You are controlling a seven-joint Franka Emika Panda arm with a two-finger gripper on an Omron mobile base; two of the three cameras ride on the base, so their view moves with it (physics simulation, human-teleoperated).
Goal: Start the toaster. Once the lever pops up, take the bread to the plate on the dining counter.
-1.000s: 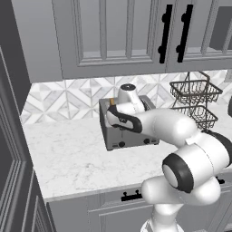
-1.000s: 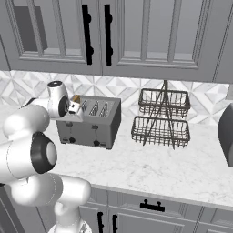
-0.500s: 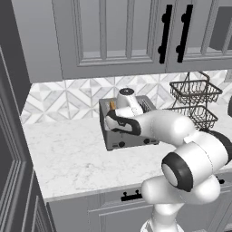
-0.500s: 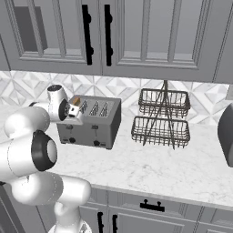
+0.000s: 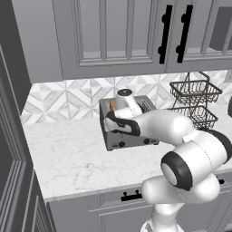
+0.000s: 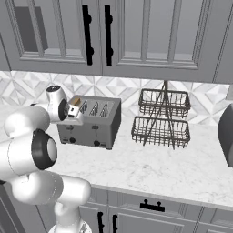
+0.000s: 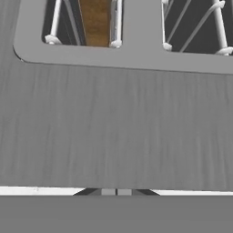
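So the toaster [image 5: 129,122] sits on a white marble-look countertop [image 5: 68,158] with faint grey veining, pushed back near a backsplash [image 6: 136,88] of grey and white diamond tiles. Above it hang grey cabinets [image 6: 136,32] with black bar handles, and there are grey drawers [image 6: 150,207] under the counter edge with black pulls too.

The bread [image 7: 96,22] is down in the toaster's leftmost slot; from the hand camera you see its golden-brown face between the wire guides, and a corner of it pokes up in the left base view [image 5: 112,106] and the right one [image 6: 76,102].

The gripper [image 7: 116,192] is right at the toaster's front top edge, fingers pressed together with nothing pinched between them. Its tips sit just below the brushed grey metal top.

To the toaster's right stands a two-tier dark wire basket rack [image 6: 161,118], a little apart from it. At the far right edge of the counter there's part of some rounded dark grey appliance [image 6: 226,134], cut off so I can't tell what it is.
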